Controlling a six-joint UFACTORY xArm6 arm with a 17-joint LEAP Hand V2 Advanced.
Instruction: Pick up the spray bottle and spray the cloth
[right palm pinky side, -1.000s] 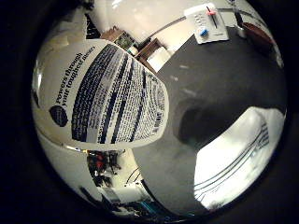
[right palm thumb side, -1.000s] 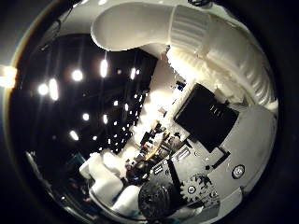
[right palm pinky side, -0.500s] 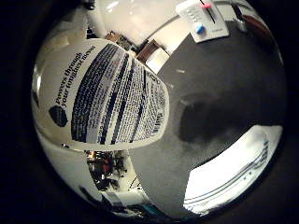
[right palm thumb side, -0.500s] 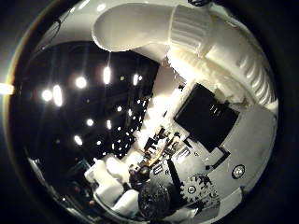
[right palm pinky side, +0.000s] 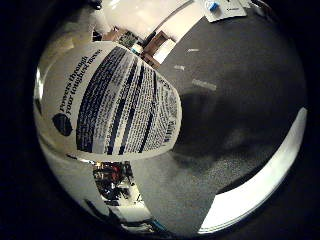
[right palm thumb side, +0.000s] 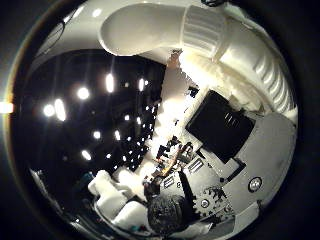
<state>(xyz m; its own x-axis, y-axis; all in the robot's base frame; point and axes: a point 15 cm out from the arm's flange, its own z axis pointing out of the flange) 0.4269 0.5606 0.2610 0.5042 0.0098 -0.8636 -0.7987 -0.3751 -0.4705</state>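
Spray bottle (right palm pinky side: 107, 100) close vs palm, label side facing; hand (right palm thumb side: 235, 115) curled round it.

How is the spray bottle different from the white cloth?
The spray bottle fills much of the little finger side view, so it is close to the palm; the cloth shows only as a strip farther off. The spray bottle's label is covered in dark print; the cloth has dark stripes. The spray bottle is rounded; the cloth lies flat on the grey surface. Both are mostly white.
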